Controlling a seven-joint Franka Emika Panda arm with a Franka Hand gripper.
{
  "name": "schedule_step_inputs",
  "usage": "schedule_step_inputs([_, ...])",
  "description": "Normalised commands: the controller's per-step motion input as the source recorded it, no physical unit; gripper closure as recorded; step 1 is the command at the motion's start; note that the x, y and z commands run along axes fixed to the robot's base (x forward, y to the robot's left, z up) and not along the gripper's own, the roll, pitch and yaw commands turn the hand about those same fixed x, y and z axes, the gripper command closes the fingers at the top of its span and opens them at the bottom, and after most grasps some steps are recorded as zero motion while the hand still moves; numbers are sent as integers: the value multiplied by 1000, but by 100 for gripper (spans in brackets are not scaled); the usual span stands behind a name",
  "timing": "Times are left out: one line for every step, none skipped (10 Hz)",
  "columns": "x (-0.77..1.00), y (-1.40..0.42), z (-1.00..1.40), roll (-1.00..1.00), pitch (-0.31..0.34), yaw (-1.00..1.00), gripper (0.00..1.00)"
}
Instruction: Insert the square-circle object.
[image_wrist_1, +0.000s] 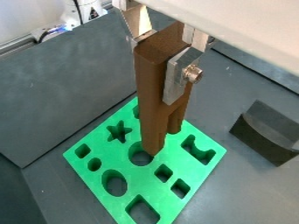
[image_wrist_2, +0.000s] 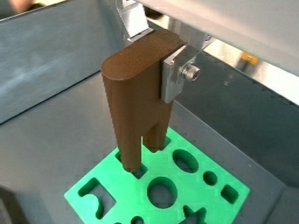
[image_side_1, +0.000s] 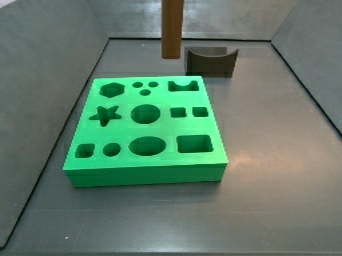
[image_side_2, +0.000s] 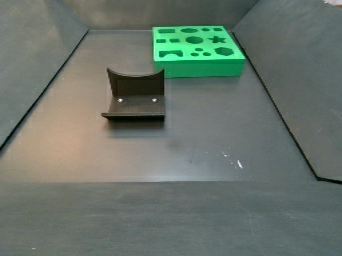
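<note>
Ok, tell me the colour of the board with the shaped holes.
Bright green. The board shows best in a side view; the gripper holds the brown square-circle object above it.

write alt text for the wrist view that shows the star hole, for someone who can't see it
In a wrist view, the tool grips a tall brown square-circle object upright, prongs down over a flat green board with shaped holes, including a star. A dark grey block sits on the grey floor off to the side of the board.

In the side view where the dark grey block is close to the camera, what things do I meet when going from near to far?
Dark grey block → green board. The tool, shut on the brown two-prong block, appears only in the wrist views, above the board.
</note>
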Motion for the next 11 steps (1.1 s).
schedule_step_inputs([0,-194,-346,0,-4,-1000,100])
schedule_step_inputs([0,-180,-349,0,0,-1000,100])
schedule_step_inputs([0,-271,-231,19,0,-926,100])
schedule_step_inputs([0,-540,0,86,46,-697,100])
schedule_step_inputs([0,-643,0,96,49,-609,100])
schedule_step_inputs([0,-403,0,83,39,-803,100])
schedule_step_inputs([0,-174,0,44,0,-969,100])
schedule_step_inputs([0,-97,-37,4,0,-1000,100])
schedule_step_inputs([0,-77,-69,0,0,-1000,100])
schedule_step_inputs([0,-63,-74,0,0,-1000,100])
schedule_step_inputs([0,-97,-20,11,0,-1000,100])
